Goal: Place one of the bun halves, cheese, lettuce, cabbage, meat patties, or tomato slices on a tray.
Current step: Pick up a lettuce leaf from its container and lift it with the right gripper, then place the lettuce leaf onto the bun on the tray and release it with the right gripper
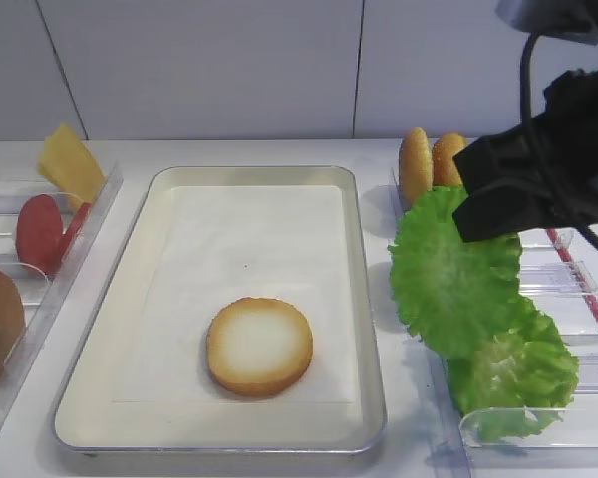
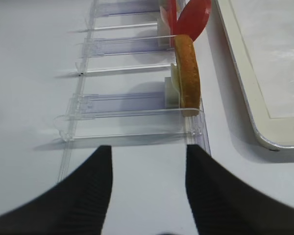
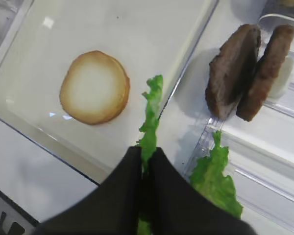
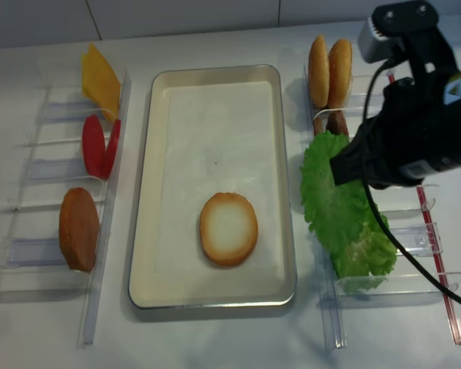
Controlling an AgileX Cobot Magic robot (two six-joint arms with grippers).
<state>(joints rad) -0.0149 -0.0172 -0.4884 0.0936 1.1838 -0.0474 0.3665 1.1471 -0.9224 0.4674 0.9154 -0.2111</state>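
My right gripper (image 3: pixel 147 150) is shut on the upper edge of the lettuce (image 1: pixel 450 267), a round frilly green leaf. The leaf hangs upright just right of the tray's right rim (image 1: pixel 371 329), above the bin row. In the right wrist view the lettuce (image 3: pixel 152 110) shows edge-on between the black fingers. One bun half (image 1: pixel 259 345) lies pale face up on the tray's white paper. The meat patties (image 3: pixel 245 71) stand on edge behind the leaf. My left gripper (image 2: pixel 148 152) is open over bare white table, holding nothing.
A heap of green leaves (image 1: pixel 513 373) fills the front right bin. Two buns (image 4: pixel 329 71) stand at the back right. In the left bins are the cheese (image 4: pixel 100 77), tomato slices (image 4: pixel 100 146) and a bun (image 4: pixel 78 228). Clear dividers (image 2: pixel 132 115) lie ahead of my left gripper.
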